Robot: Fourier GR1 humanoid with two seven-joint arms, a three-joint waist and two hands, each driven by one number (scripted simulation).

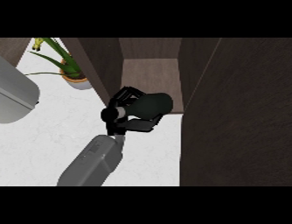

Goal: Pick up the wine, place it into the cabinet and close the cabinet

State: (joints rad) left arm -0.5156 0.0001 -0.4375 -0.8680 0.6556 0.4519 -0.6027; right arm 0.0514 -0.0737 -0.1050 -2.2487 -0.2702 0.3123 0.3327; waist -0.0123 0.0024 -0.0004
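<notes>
A dark green wine bottle is held on its side just in front of the cabinet's opening. My left hand is shut on it, with fingers curled over its top and the thumb below. The bottle's thick end points to the right, toward the cabinet. The cabinet stands open and its brown shelf shows inside. Its dark door is swung out and fills the right side of the view. My right hand does not show.
A potted green plant stands on the white counter left of the cabinet's side wall. A large grey rounded shape fills the left edge.
</notes>
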